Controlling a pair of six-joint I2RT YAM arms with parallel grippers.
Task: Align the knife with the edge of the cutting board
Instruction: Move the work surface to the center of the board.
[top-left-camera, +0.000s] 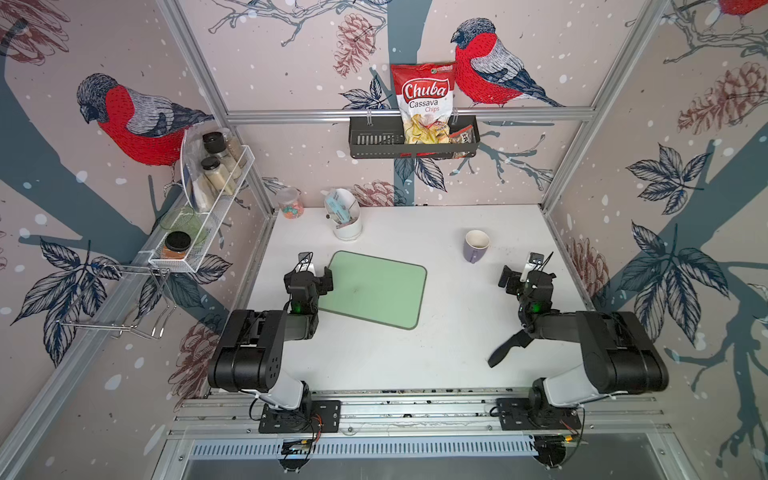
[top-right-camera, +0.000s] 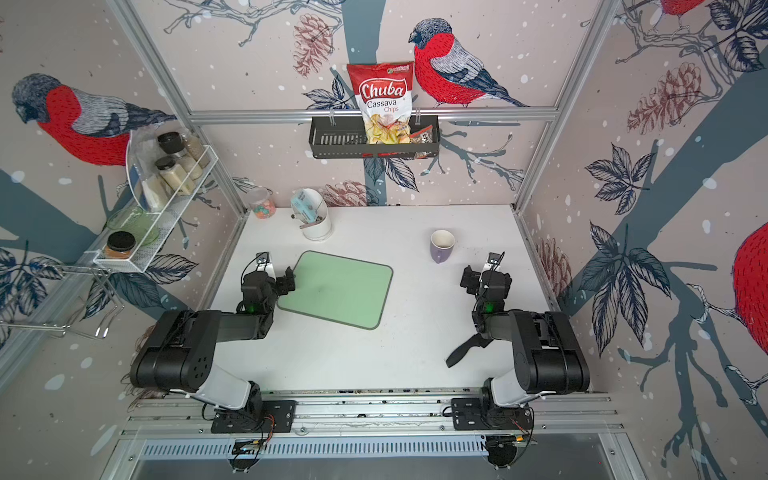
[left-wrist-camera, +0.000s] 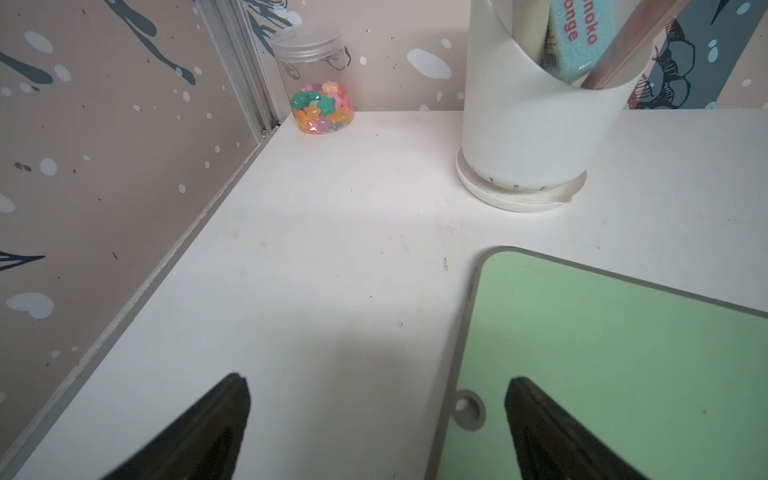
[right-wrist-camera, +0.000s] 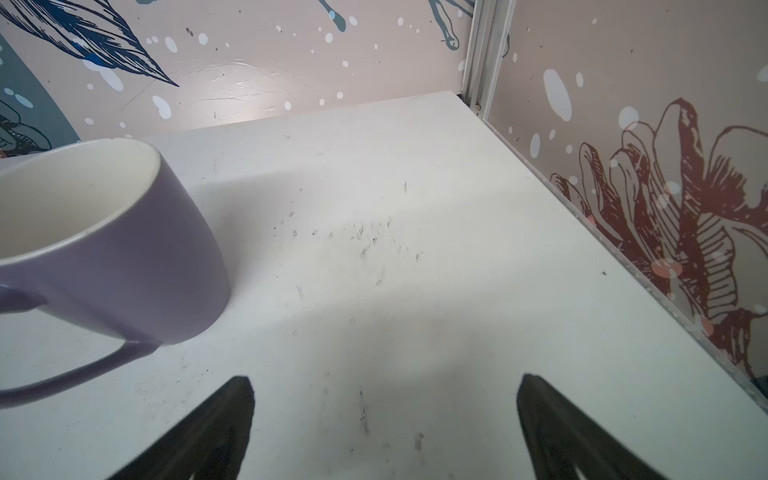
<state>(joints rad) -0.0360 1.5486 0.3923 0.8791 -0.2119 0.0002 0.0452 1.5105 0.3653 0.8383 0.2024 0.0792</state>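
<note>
Well behind the right pincer (right-wrist-camera: 385, 379), the knife (top-left-camera: 508, 349) lies untouched.

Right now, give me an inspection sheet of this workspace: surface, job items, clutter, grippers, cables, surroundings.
Surface: white table, scuffed near the purple mug.
Job's things: knife on the table beside the right arm, partly under it, apart from the cutting board.
Clutter: purple mug, white utensil holder, bead jar.
Grippers: left gripper open, straddling the board's holed edge; right gripper open, empty.
Cables: wires at the arm bases, off the table.
Surroundings: chips bag in black wall basket; spice jars in white wire rack.
</note>
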